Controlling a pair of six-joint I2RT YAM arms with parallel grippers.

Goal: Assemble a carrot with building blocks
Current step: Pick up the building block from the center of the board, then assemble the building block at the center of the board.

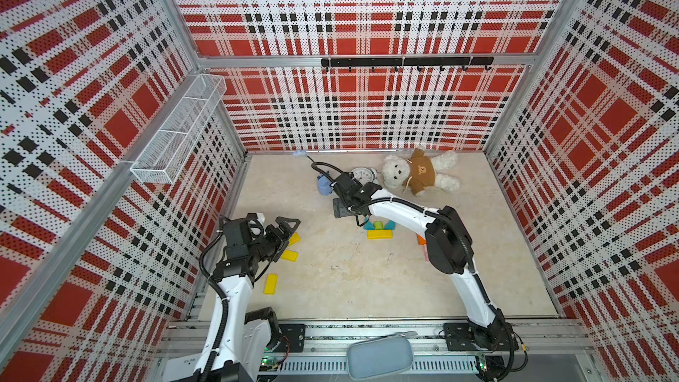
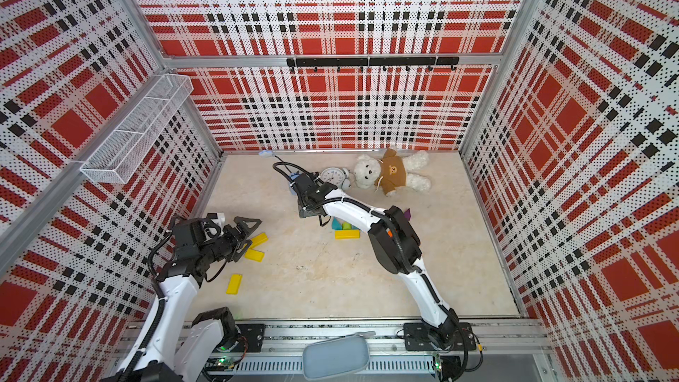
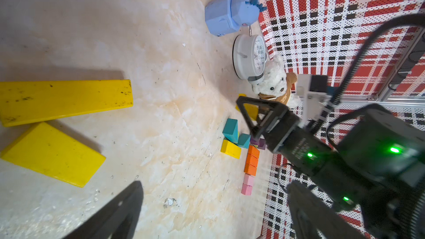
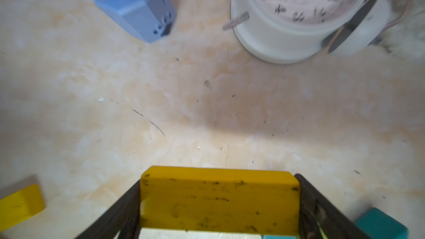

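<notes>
My right gripper (image 4: pixel 218 181) is shut on a yellow bar (image 4: pixel 219 201), both fingers pressed on its ends, just above the table and in front of the clock. In both top views it (image 1: pixel 341 208) sits left of a cluster: a yellow bar (image 1: pixel 379 234), teal triangles (image 1: pixel 369 225), a lime-green stub (image 1: pixel 378 223). Orange bars (image 3: pixel 251 160), pink bars (image 3: pixel 247 185) and a purple piece (image 3: pixel 258 142) lie beside the cluster, mostly hidden under the right arm in the top views. My left gripper (image 1: pixel 287 228) is open and empty, above yellow bars (image 1: pixel 289 255) at the left.
A white alarm clock (image 1: pixel 363 174), a teddy bear (image 1: pixel 419 174) and a blue toy (image 1: pixel 323 185) lie at the back. Another yellow bar (image 1: pixel 270 284) lies front left. A wire basket (image 1: pixel 176 130) hangs on the left wall. A grey pouch (image 1: pixel 380 356) rests on the front rail.
</notes>
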